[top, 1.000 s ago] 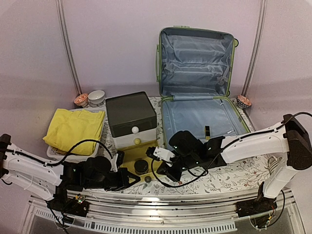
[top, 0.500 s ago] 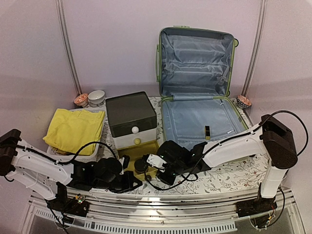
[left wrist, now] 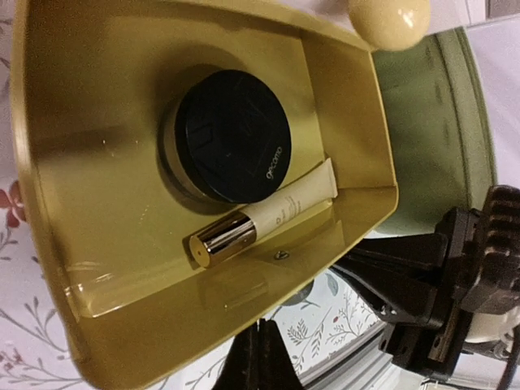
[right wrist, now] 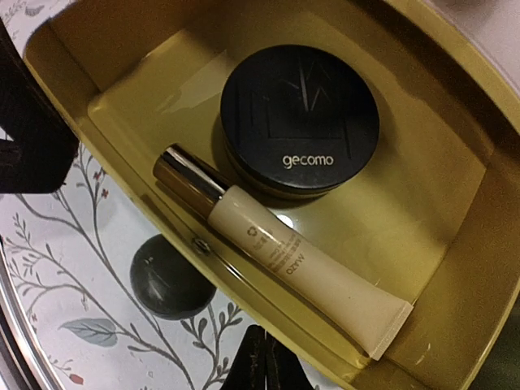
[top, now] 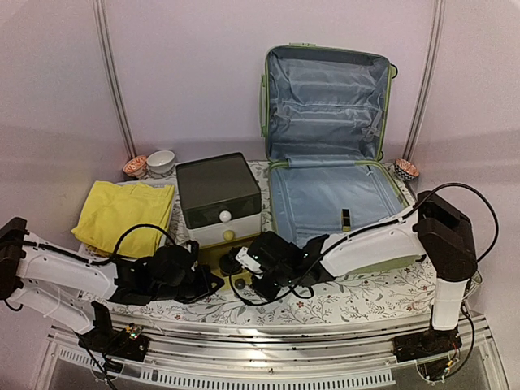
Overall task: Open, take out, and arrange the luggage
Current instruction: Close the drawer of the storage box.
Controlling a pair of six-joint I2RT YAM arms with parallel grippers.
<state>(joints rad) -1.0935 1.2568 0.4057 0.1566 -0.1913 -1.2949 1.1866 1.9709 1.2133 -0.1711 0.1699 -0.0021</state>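
Note:
The luggage (top: 329,199), a light-green hard-shell suitcase, lies open at the back right. Its lid leans on the wall and the pale blue lining shows. A small dark item (top: 345,219) rests on the lining. Both grippers meet at the pulled-out yellow drawer (top: 213,257) left of the suitcase. My left gripper (top: 208,283) (left wrist: 264,357) is shut and empty just before the drawer's front wall. My right gripper (top: 246,276) (right wrist: 264,361) is also shut and empty, beside the drawer's black knob (right wrist: 171,276). The green shell (left wrist: 422,138) shows beyond the drawer in the left wrist view.
The drawer holds a black round compact (right wrist: 299,118) and a cream tube with a gold cap (right wrist: 276,256). It belongs to a dark-lidded box (top: 218,195). A yellow cloth (top: 122,215) lies in a white basket. Small bowls (top: 161,161) stand at the back left and one (top: 406,169) at the right.
Both arms have closed in on the drawer, both moving down and back toward the box. The drawer looks pushed partway back toward its box.

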